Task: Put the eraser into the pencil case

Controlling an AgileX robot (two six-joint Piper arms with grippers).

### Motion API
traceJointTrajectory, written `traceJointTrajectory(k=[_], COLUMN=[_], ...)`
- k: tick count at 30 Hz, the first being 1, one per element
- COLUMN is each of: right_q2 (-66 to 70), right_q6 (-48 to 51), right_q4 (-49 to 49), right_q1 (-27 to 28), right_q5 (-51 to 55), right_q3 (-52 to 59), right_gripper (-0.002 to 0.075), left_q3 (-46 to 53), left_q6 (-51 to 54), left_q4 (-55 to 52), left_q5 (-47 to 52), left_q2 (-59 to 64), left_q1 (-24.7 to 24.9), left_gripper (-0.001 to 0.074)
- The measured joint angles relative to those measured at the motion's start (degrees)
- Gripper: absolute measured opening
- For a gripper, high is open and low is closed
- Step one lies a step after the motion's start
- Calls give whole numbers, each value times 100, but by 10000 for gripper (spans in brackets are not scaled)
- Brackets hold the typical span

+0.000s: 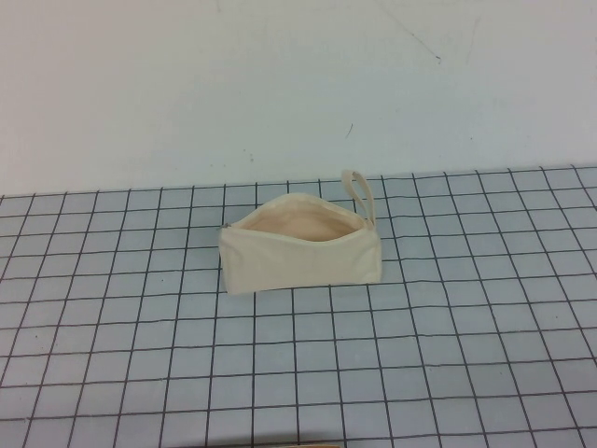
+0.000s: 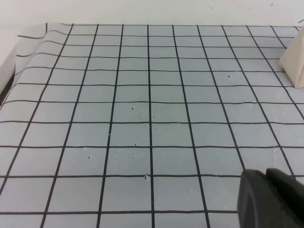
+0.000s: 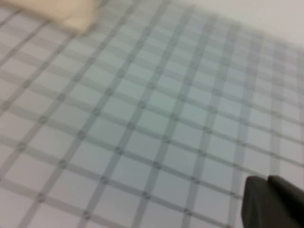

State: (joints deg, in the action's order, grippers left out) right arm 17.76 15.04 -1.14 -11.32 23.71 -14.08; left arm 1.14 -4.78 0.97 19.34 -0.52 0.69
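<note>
High view: bench [image 1: 140, 373] covered by a pale grey-blue mat ruled with a black square grid, its far edge meeting a plain white wall [image 1: 233, 84] that carries a few faint dark scuffs. Left wrist view shows the mat's far corner lifting in a slight ripple near the wall. Cream, off-white canvas pencil case [image 1: 300, 254], roughly rectangular, stands on its base toward the back of the mat, about centre. Mouth is open upward, showing pale peach lining, and a small fabric loop strap [image 1: 360, 193] rises at its right end. Front panel is smooth and unmarked. Neither arm enters the high view. Left pincer [image 2: 271, 198] shows only as a dark block at the frame corner, low over bare grid, with the case's cream corner [image 2: 295, 57] well apart from it at the far edge; the left pincer is closed. Right pincer [image 3: 273, 202] likewise a dark corner shape over blurred grid, the case a pale smear [image 3: 61, 12] well apart; it is closed too. Small tan eraser cannot be made out in any view.
</note>
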Motion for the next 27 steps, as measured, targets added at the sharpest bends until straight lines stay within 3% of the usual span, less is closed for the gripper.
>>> traceJointTrajectory(k=[6,11,27], right_q2=[-1280,-1814,-1823], right_q6=[0,0,-198], right_q4=[-182,-207,-217], right_q1=[910,1266,1317], right_q5=[-999,-554,-397], right_q3=[1259,1554,1564], right_gripper=[1,1,1], left_q3=[0,0,0], left_q6=[0,0,0], left_q4=[0,0,0], left_q5=[0,0,0], left_q2=[0,0,0], left_q1=[0,0,0], left_gripper=[-1,-1,-1])
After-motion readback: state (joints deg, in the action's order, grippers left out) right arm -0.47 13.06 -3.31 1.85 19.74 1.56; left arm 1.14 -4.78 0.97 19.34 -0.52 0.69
